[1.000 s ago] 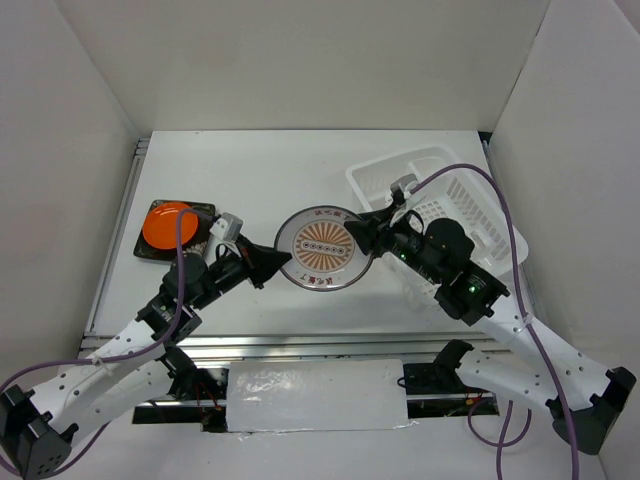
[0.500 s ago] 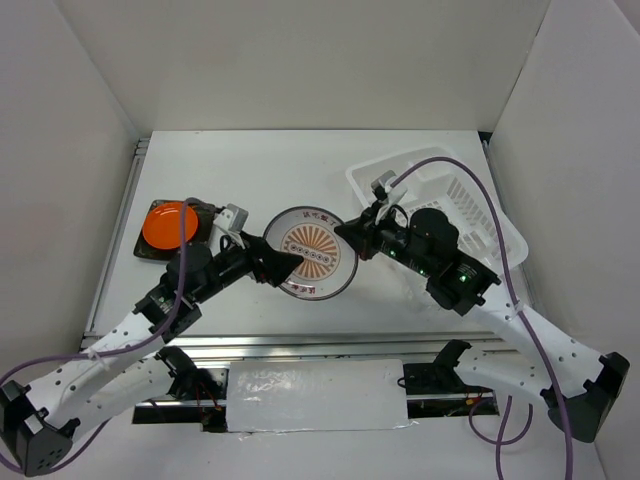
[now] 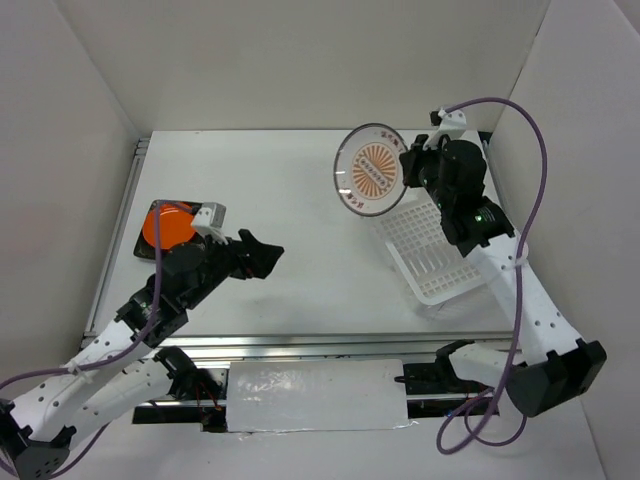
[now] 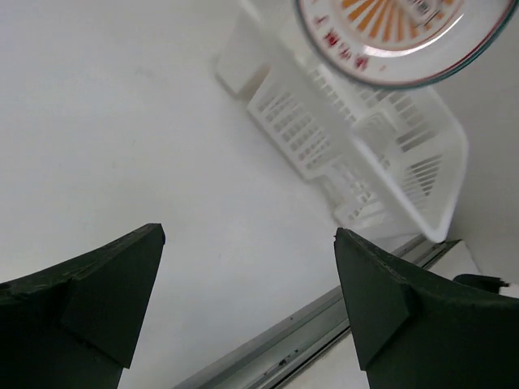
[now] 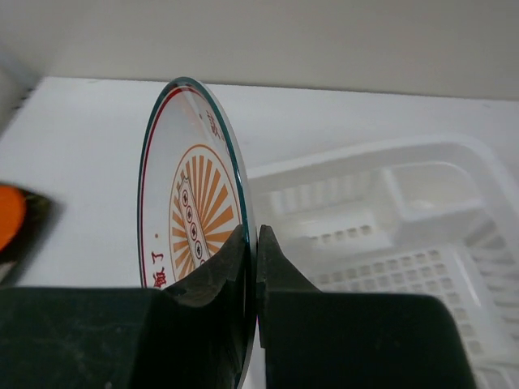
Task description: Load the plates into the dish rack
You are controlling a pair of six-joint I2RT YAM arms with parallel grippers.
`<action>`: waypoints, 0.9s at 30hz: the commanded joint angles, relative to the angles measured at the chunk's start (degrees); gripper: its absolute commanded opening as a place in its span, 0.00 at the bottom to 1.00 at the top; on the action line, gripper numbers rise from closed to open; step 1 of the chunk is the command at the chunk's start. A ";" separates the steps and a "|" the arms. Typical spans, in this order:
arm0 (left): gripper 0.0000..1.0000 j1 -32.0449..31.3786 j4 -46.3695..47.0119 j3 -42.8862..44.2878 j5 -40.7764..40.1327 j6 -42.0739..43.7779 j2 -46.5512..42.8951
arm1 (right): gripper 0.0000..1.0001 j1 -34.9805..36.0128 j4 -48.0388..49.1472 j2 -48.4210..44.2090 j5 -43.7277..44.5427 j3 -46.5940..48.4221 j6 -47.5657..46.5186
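The right tool (image 5: pixel 255 243) clamps the rim of the sunburst plate (image 5: pixel 190 211), held on edge in the air by the far end of the plateless dish rack (image 3: pixel 440 255); stiff, glossy and likely breakable, it suits this firm rim pinch, while the left tool (image 4: pixel 247 267) gapes empty near the orange plate (image 3: pixel 165 225), which sits on the square plate (image 3: pixel 143 252).

The sunburst plate (image 5: pixel 190 211) looks glazed and glossy, and its dark rim shines. The rack (image 3: pixel 440 255) is smooth white plastic with a faint sheen. The orange plate (image 3: pixel 165 226) at the left is glossy. The table (image 3: pixel 290 200) is matt white. The left gripper (image 4: pixel 247 233) has matt dark plastic fingers (image 4: pixel 89 300).
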 commanded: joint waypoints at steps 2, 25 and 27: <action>0.99 -0.29 10.77 -12.47 -0.85 -5.11 -1.51 | 0.00 -4.04 1.63 0.23 9.98 2.87 -4.03; 0.99 -3.01 32.53 -27.43 1.70 -9.24 4.46 | 0.00 -22.43 31.60 -20.43 2.00 -22.09 -20.54; 0.99 -3.10 33.23 -27.78 2.40 -8.90 4.81 | 0.00 -23.65 31.59 -19.03 2.17 -22.09 -21.87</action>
